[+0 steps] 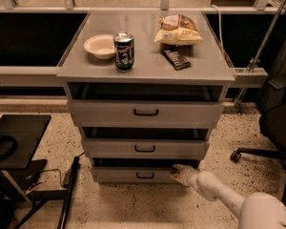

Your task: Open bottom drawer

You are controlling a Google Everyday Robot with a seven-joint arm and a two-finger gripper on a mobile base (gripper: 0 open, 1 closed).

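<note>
Low at five o'clock from the cabinet's middle, my claw (177, 171) sits at the right end of the bottom drawer (128, 174), against the upper edge of its front; I cannot tell whether it is open or closed. Its white arm (214, 187) runs off toward five o'clock and out of my view.

At nine o'clock in the room a black stand (16, 140) rests on the speckled floor (133, 206). On the grey cabinet top (148, 70), a pale bowl (101, 46) sits at ten o'clock with a dark can (124, 51) upright just beside it, then a bag of crisps (178, 30) at one o'clock and a dark wrapped bar (176, 59) near it at its six o'clock. A black office chair (276, 128) stands at three o'clock.

Lowest of three grey fronts, the bottom drawer lies at the claw's nine o'clock, with a dark gap above it. Its small handle (145, 175) is also at nine o'clock from the claw, apart from it.
</note>
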